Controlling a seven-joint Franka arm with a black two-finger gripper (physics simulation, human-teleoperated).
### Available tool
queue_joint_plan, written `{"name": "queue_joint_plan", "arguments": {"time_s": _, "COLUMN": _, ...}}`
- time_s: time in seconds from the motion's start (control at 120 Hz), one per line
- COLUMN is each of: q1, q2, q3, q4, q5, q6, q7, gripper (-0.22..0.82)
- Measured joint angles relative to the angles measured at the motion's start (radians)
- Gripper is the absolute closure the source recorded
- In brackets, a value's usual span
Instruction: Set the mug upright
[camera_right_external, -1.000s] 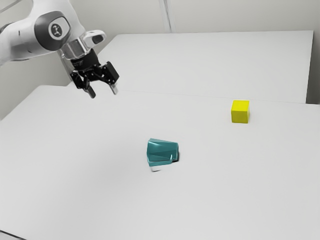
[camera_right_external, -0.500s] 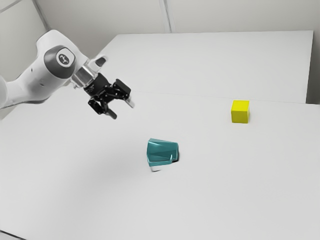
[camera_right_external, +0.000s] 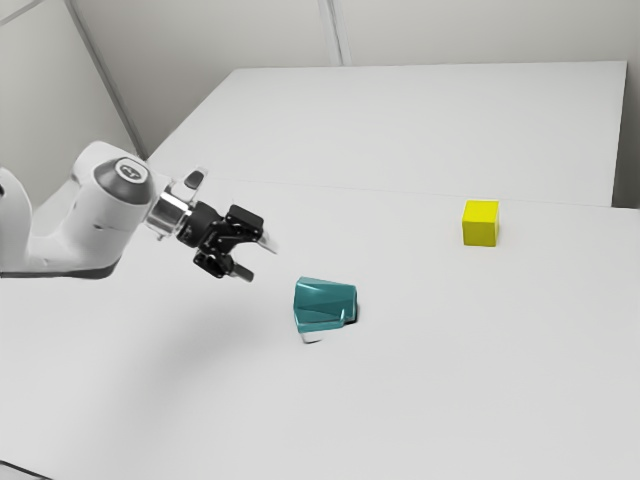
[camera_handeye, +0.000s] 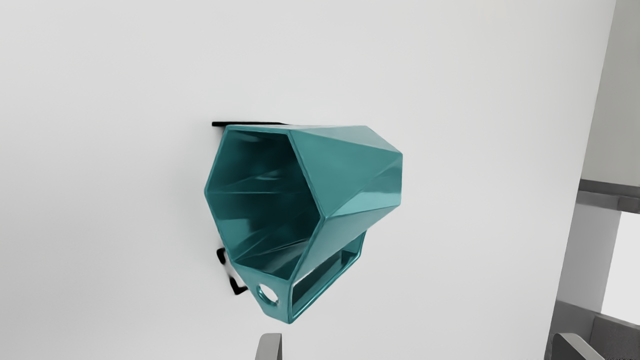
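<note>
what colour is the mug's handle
The handle is teal, like the rest of the mug; the wrist view shows it best.

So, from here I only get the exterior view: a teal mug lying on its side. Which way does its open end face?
Observer: In the wrist view, I can look from the claw right into the mouth of the mug.

Operator: Ooh! Is anything in there?

Observer: I make out bare teal inner walls; the deepest part is too dark to call.

Operator: And what's the handle like?

Observer: The handle is an angular loop with a small round hole through its end by the rim.
</note>
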Motion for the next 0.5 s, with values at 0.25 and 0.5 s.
{"name": "queue_joint_plan", "arguments": {"time_s": 0.25, "q1": -0.003, "q2": 0.038, "q3": 0.0, "q4": -0.059, "q5": -0.181, "q6": 0.048, "q7": 0.19, "gripper": 0.02}}
{"name": "queue_joint_plan", "arguments": {"time_s": 0.5, "q1": -0.01, "q2": 0.08, "q3": 0.0, "q4": -0.064, "q5": -0.297, "q6": 0.067, "q7": 0.368, "gripper": 0.02}}
